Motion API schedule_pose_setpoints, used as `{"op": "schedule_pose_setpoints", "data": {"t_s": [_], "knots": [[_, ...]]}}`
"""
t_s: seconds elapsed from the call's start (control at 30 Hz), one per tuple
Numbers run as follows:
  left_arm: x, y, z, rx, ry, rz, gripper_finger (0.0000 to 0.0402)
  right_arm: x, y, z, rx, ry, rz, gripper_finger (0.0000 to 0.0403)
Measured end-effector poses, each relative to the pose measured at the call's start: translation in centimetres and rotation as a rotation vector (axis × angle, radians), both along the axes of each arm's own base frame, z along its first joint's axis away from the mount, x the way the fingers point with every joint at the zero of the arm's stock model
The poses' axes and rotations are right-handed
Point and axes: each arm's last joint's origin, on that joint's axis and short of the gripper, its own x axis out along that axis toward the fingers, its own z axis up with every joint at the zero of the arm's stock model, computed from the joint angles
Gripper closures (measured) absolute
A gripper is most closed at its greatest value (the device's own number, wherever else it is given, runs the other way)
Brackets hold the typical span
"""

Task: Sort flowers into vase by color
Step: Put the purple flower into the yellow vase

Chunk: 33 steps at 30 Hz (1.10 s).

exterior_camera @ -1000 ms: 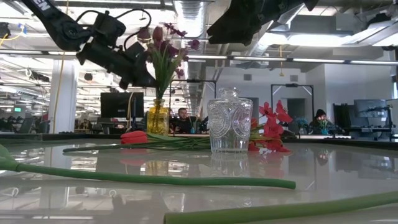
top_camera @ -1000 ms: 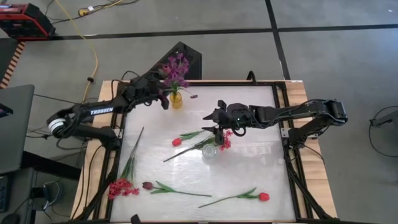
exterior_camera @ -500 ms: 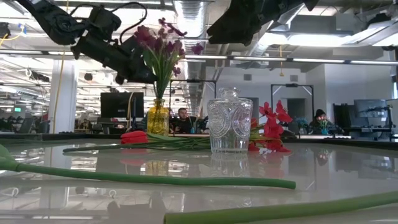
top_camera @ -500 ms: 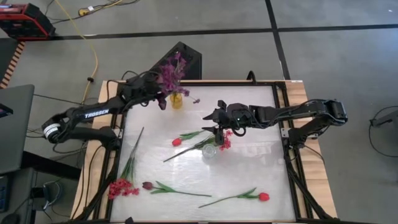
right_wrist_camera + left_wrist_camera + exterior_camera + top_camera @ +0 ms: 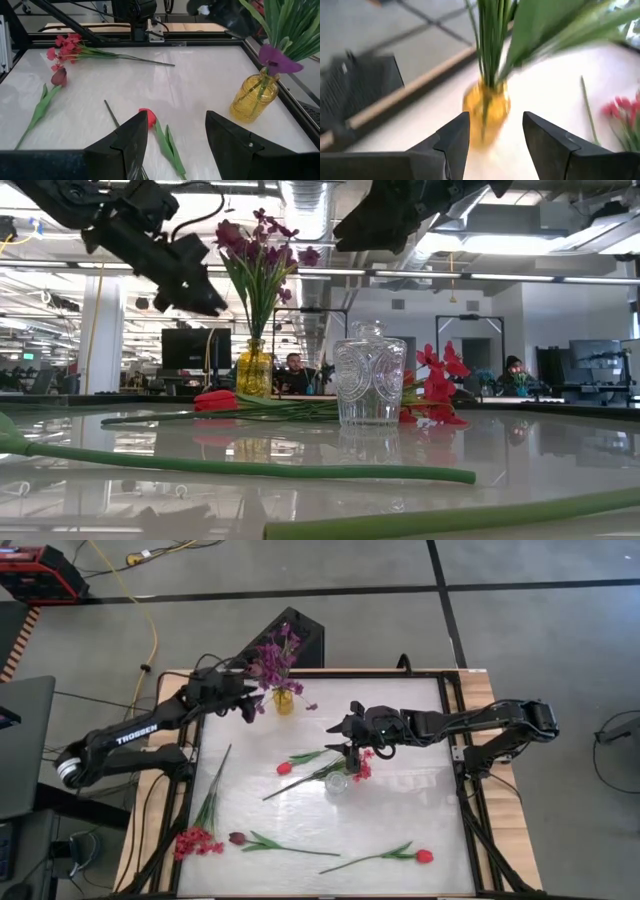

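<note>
Nearest you on the table (image 5: 420,810) lie three loose flowers: a red tulip (image 5: 423,856) on its stem toward the right, a dark maroon tulip (image 5: 237,838) with its stem running along the near edge, and a red cluster (image 5: 197,842) at the near left corner, its long stem reaching up the left side. Further in, at the middle of the table, you have a clear glass vase (image 5: 337,782), standing upright in the low view (image 5: 369,383), with a second red tulip (image 5: 283,768) lying just left of it and a small red cluster (image 5: 362,768) just to its right; stems cross beside the glass. Your right pincer (image 5: 352,747) hangs above this group, close over the clear vase, fingers spread and holding nothing, as the right wrist view (image 5: 175,130) shows with the tulip below the gap. At the far edge stands the yellow vase (image 5: 284,701), already holding the purple sprays (image 5: 277,655) on green stems. Your left pincer (image 5: 249,706) sits just left of that vase, apart from it; in the left wrist view (image 5: 495,132) its fingers are parted and empty, with the yellow vase ahead of them.
</note>
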Motion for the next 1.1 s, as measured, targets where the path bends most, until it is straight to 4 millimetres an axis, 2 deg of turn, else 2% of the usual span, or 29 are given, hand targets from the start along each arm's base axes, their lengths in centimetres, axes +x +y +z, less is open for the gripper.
{"op": "schedule_pose_setpoints", "data": {"t_s": [0.3,0.53,0.77,1.1], "knots": [[-0.5,-2.0,-1.6,-0.298,0.074,-0.080,0.0229,-0.1,0.0,-0.1,0.000,0.015,0.002,0.0180],[0.9,-4.7,-1.8,-0.342,0.106,-0.264,0.0229,0.0,1.2,0.1,0.023,-0.011,0.029,0.0180],[2.1,-7.7,-1.9,-0.341,0.145,-0.437,0.0229,0.4,4.9,-0.1,0.002,-0.043,0.106,0.0180],[2.1,-12.8,-0.9,-0.248,0.154,-0.635,0.0229,3.5,11.8,-3.4,0.005,-0.104,0.227,0.0180]]}}
